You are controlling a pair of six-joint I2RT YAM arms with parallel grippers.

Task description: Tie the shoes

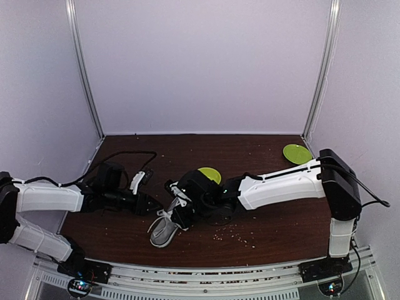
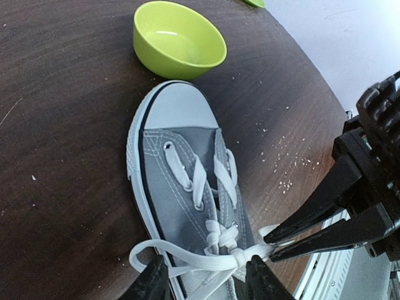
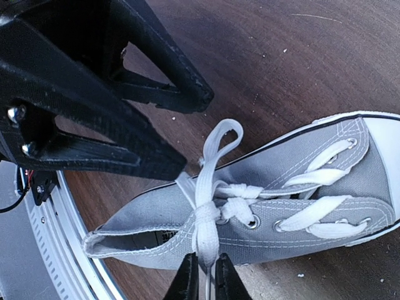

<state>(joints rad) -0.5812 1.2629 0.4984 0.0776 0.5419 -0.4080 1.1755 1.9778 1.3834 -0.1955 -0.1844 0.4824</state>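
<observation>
The grey sneaker [image 1: 164,229] lies on the brown table between my two grippers, its white toe cap toward the green bowl [image 2: 179,39]. In the left wrist view the shoe [image 2: 181,187] has a knot [image 2: 237,255] in its white laces. My left gripper [image 2: 206,281] is open, its fingers straddling the lace strands and a loose loop [image 2: 134,256]. My right gripper [image 3: 206,281] is shut on the other lace loop just beside the knot [image 3: 206,215]. A free loop [image 3: 222,137] points toward the left gripper's black fingers [image 3: 156,156].
The green bowl [image 1: 209,175] sits just beyond the shoe's toe. A flat green plate [image 1: 297,153] lies at the back right. Pale crumbs [image 1: 234,234] are scattered right of the shoe. The metal front rail [image 1: 206,284] runs close behind the heel.
</observation>
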